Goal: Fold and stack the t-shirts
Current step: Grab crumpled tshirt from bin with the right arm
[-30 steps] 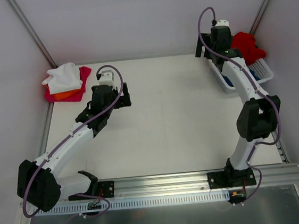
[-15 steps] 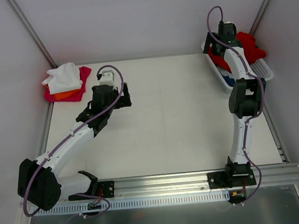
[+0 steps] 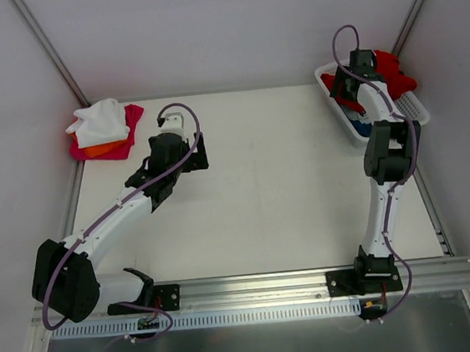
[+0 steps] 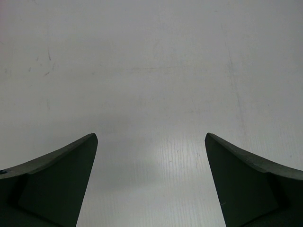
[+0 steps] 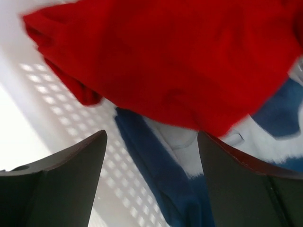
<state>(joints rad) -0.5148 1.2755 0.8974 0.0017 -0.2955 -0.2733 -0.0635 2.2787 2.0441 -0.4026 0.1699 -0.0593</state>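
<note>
Table (image 3: 270,189) seen from above, with two robot arms bolted to a metal rail (image 3: 263,286) at its near edge.

On the left, the left gripper (image 3: 175,153) is held over bare tabletop at mid depth. Its jaws are spread wide and nothing is held between them, as the wrist camera shows. Compared with a second ago, it has been lowered slightly.

On the right, the arm has been lowered. A second ago its wrist was raised over the far end of a white lattice basket (image 3: 409,109) at the far right corner. The right gripper (image 5: 151,135) has now been lowered into that basket. Its jaws are wide apart and nothing is gripped.

A crumpled red t-shirt (image 5: 165,56) fills the view just beyond the fingertips. A blue t-shirt (image 5: 156,175) lies partly under it on the basket floor. Whether the fingers touch the cloth cannot be told.

At the far left corner, a small pile is left unchanged. A white t-shirt (image 3: 99,119) lies on top, an orange t-shirt (image 3: 101,145) is under it and a magenta t-shirt (image 3: 127,124) is at the bottom.
</note>
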